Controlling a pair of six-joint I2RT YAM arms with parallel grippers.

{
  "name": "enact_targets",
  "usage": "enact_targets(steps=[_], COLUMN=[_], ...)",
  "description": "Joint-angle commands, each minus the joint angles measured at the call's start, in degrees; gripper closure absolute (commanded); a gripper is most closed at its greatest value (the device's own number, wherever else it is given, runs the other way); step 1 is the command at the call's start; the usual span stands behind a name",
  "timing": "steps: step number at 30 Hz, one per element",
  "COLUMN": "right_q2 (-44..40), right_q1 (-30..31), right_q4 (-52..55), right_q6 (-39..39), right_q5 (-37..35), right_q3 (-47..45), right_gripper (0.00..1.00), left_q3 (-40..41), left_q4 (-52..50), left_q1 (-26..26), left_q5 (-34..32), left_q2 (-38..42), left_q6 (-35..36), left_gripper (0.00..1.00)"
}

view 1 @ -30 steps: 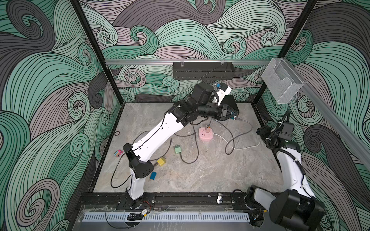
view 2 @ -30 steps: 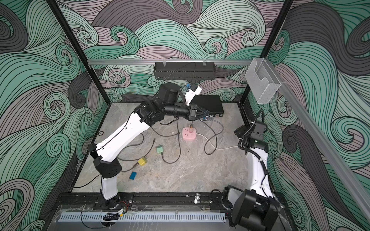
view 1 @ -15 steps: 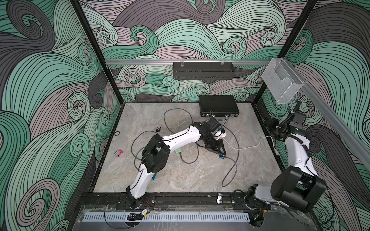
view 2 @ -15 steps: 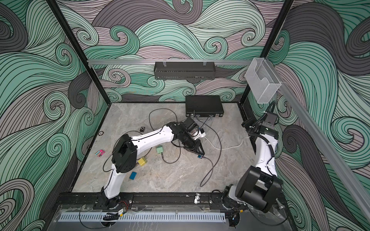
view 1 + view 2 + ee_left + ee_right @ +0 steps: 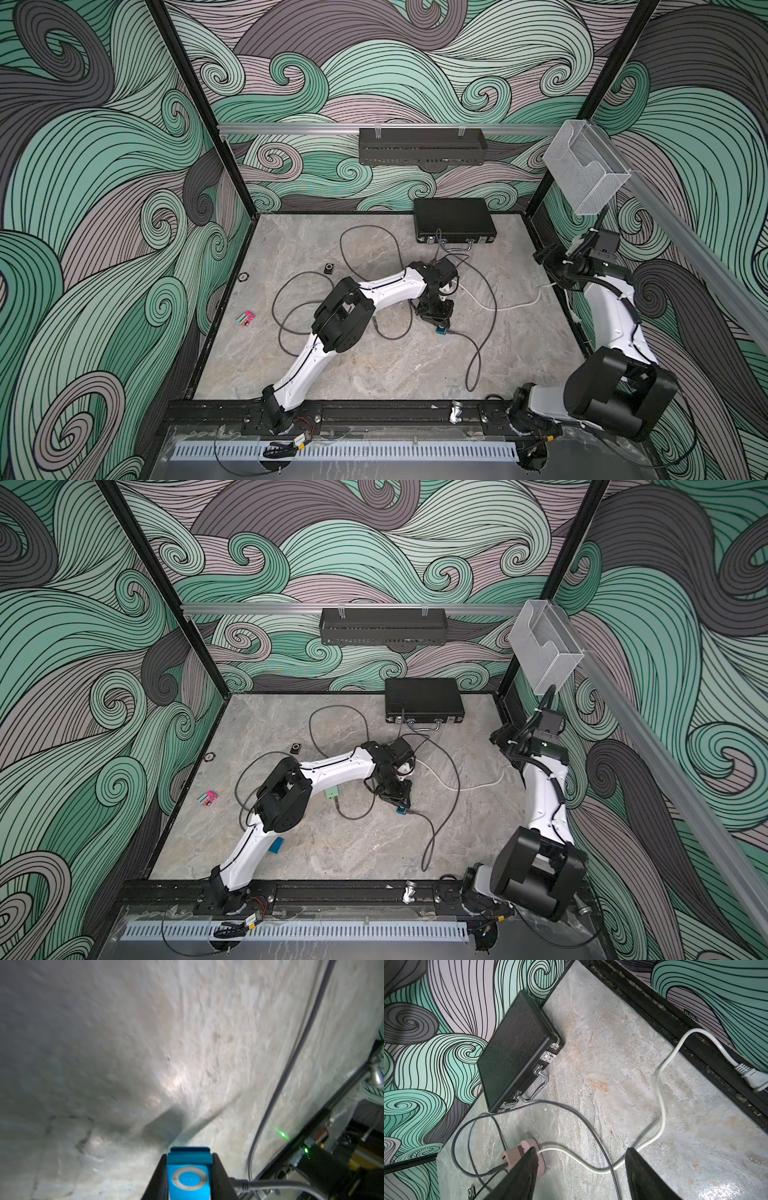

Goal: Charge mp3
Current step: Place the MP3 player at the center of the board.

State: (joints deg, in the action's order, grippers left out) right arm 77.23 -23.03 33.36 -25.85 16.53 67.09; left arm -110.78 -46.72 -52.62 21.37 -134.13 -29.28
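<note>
A small blue mp3 [image 5: 189, 1176] with a grey click wheel sits between the black fingers of my left gripper [image 5: 189, 1155], which is shut on it. In both top views the mp3 [image 5: 441, 330] [image 5: 401, 810] is low over the middle of the table, under the downward-pointing left gripper [image 5: 436, 320]. A grey cable [image 5: 270, 1185] reaches its side and trails off to the right [image 5: 473, 353]. My right gripper [image 5: 581, 1159] is open and empty, raised by the right wall [image 5: 544, 254]. Well to its left lies a pink charger block [image 5: 525, 1155].
A black case [image 5: 455, 220] lies at the back wall. The charger's white cord [image 5: 662, 1105] ends in a loose plug [image 5: 756, 1078] at the right edge. A small black device [image 5: 329, 269], a green piece [image 5: 332, 791], a blue piece [image 5: 276, 845] and a pink item [image 5: 246, 319] lie on the left half, among dark cable loops.
My left arm has come down from high at the back to the middle of the table. The right arm has hardly moved. The left arm has kept moving in the last half second.
</note>
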Motion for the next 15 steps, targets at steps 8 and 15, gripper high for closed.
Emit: enact_targets(steps=[8,15], right_q2=[1.71,2.48], right_q1=[2.27,2.77], right_q4=[0.36,-0.02], right_q6=[0.70,0.98], right_q5=[-1.90,-2.74], right_q3=[3.42,3.95], right_gripper=[0.33,0.33], left_q3=[-25.63,-29.24], left_q4=[-4.18,-1.68], left_q1=[0.61,0.77], left_q5=[-7.49,-11.31], left_q2=[-13.68,-17.66], left_q6=[-2.72,-4.10], left_gripper=[0.84,0.77])
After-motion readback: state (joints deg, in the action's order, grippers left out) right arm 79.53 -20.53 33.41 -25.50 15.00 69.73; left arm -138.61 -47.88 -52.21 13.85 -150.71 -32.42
